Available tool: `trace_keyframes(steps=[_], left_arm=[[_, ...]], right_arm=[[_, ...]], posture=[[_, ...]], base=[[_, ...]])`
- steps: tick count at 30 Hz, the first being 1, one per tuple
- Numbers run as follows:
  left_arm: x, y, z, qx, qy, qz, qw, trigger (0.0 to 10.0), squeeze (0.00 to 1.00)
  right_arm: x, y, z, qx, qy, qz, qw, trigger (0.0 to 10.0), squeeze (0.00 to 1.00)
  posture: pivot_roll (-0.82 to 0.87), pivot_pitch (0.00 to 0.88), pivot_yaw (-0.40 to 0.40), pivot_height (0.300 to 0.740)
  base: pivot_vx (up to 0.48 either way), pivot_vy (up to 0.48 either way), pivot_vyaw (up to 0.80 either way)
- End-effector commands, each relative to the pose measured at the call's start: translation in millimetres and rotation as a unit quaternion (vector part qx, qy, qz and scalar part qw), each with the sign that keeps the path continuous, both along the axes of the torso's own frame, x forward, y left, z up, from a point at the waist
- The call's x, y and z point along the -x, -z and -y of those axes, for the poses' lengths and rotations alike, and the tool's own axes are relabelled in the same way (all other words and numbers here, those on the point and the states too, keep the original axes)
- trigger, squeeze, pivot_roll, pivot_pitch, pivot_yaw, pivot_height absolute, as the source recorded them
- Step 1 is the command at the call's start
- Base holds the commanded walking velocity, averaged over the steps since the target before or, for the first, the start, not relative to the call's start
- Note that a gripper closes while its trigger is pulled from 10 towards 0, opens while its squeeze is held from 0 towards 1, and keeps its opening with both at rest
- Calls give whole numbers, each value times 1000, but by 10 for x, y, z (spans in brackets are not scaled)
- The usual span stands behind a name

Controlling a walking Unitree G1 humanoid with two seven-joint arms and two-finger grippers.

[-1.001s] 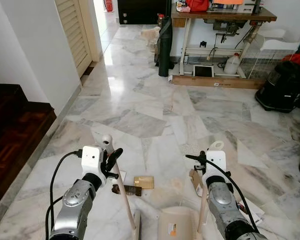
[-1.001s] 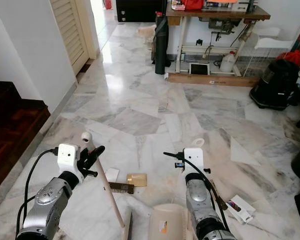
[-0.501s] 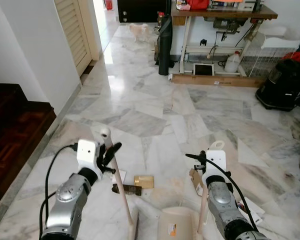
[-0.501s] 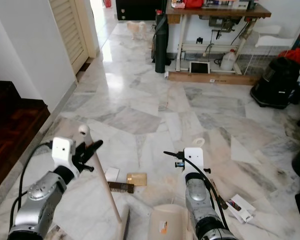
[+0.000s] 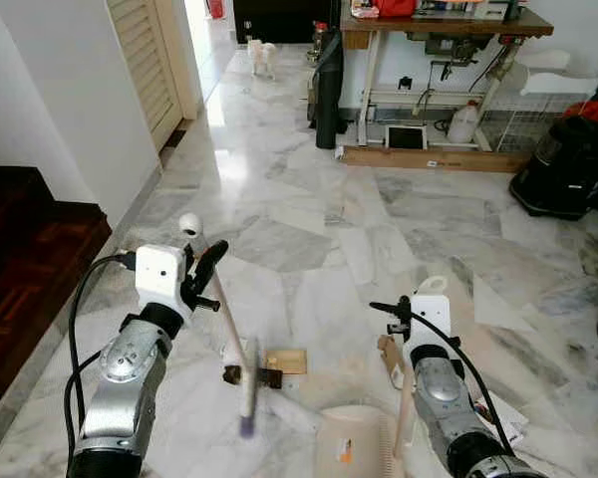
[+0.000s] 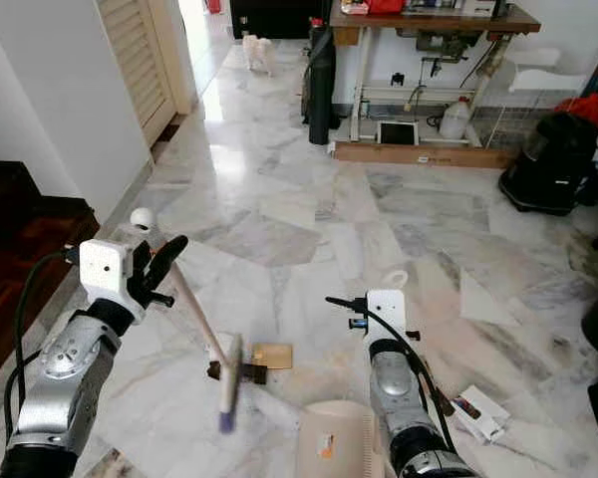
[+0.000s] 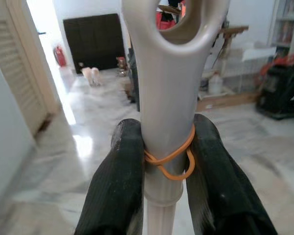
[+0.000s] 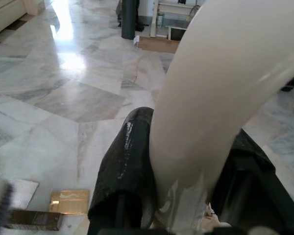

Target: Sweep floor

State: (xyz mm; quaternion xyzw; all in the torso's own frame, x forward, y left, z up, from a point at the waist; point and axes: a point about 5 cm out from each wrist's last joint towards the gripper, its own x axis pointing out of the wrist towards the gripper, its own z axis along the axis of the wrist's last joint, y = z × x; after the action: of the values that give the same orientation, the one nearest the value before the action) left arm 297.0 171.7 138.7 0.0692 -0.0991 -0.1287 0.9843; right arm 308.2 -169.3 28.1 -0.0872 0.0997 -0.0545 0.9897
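Observation:
My left gripper (image 5: 205, 267) is shut on the cream broom handle (image 7: 161, 127), just below its looped top, where an orange rubber band sits. The stick slants down to the blurred broom head (image 5: 248, 390), which hangs above a dark brown box (image 5: 267, 377). A gold card (image 5: 288, 360) lies beside the box on the marble floor. My right gripper (image 5: 407, 311) is shut on the upright handle (image 8: 206, 93) of the cream dustpan (image 5: 354, 450), which rests on the floor between my arms. A brown scrap (image 5: 387, 357) lies next to that handle, and a white packet (image 6: 478, 412) lies further right.
A dark wooden step (image 5: 30, 259) and a white wall with a louvred door (image 5: 149, 60) lie on the left. At the back stand a worktable (image 5: 439, 35), a black roll (image 5: 329, 90) and a black vacuum (image 5: 568, 169). A small white dog (image 5: 261, 55) stands in the far hallway.
My left arm has swung out to the left, and the broom head has lifted off the floor and moved forward over the dark box. The dog has walked further away. The right arm holds still.

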Motion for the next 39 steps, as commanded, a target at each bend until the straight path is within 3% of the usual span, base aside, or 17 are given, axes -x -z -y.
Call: trace_keyframes(steps=[1, 6, 19, 25, 26, 27, 39], left_arm=[[-14, 15, 10, -30, -3, 12, 999, 10000, 0], [-26, 218, 40, -31, -10, -8, 999, 10000, 0], [-115, 390, 98, -30, -22, -14, 999, 10000, 0], [-157, 438, 80, 32, -41, -33, 998, 10000, 0], [-188, 457, 63, 73, -52, -42, 995, 10000, 0], [-195, 461, 63, 81, -54, -43, 994, 10000, 0], [-231, 532, 139, 113, -10, -75, 991, 10000, 0]], right_arm=[[-41, -57, -5, 3, -3, 13, 1000, 10000, 0], [-37, -56, 4, 4, -3, 14, 1000, 10000, 0], [0, -36, 46, 6, -1, 15, 1000, 10000, 0], [8, -35, 45, 5, -1, 17, 1000, 10000, 0], [11, -34, 46, 5, -1, 18, 1000, 10000, 0], [11, -33, 46, 5, -1, 18, 1000, 10000, 0], [21, -23, 31, 4, -5, 17, 1000, 10000, 0]], posture=[[126, 0, 14, 740], [111, 0, 10, 740], [85, 0, 5, 740], [77, 6, 5, 740], [75, 8, 4, 740], [75, 8, 4, 740], [75, 11, 2, 740]], base=[[0, 0, 0], [0, 0, 0], [0, 0, 0], [0, 0, 0], [0, 0, 0], [0, 0, 0], [0, 0, 0]])
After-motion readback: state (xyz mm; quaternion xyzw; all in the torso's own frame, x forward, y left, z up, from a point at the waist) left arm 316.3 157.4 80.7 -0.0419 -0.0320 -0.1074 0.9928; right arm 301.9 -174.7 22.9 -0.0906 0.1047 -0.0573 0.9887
